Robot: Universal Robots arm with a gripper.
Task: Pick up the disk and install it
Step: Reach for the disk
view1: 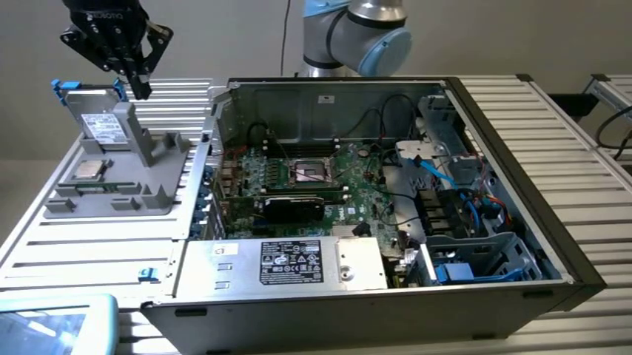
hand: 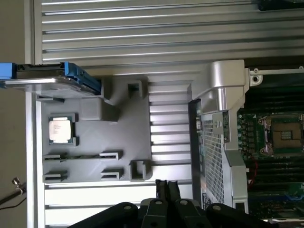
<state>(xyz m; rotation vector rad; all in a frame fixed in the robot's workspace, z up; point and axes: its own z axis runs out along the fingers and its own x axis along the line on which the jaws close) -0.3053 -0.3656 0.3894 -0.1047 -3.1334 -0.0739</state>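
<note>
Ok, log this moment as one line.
hand: shut, empty | disk: upright in grey holder, ungripped | position: hand over holder, apart from disk

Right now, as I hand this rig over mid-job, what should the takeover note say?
The gripper is shut and holds nothing, near the top edge of the disk.
The disk stands upright in the grey fixture, outside the open computer case.
Done: nothing; the disk is not grasped.
Left: pickup and install.

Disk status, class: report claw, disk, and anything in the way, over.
Claw shut, empty, close by the top of the disk. Disk upright in grey holder, not picked up. Nothing seen between them.
</note>
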